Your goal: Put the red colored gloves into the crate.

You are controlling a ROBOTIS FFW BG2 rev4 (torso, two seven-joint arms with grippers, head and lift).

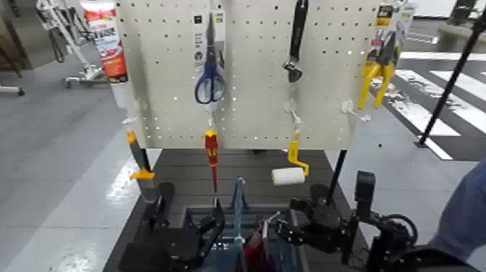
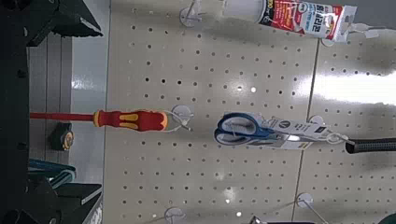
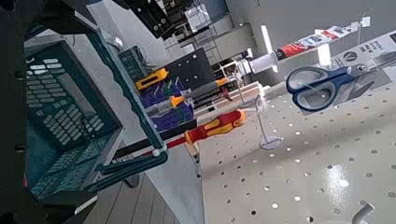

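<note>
I see my black right gripper (image 1: 275,226) with its jaws apart beside the red work gloves (image 1: 253,251), which sit below it inside the blue-grey plastic crate (image 1: 185,218); my black left gripper (image 1: 217,230) (also spread) hovers left of the central handle (image 1: 239,206)

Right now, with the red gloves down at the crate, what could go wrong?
The red gloves sit close by the right gripper, so they might snag as it pulls away. The crate's upright handle stands between that and the left gripper; either could knock it. Lifting the right gripper straight up might bump the hanging paint roller.
</note>
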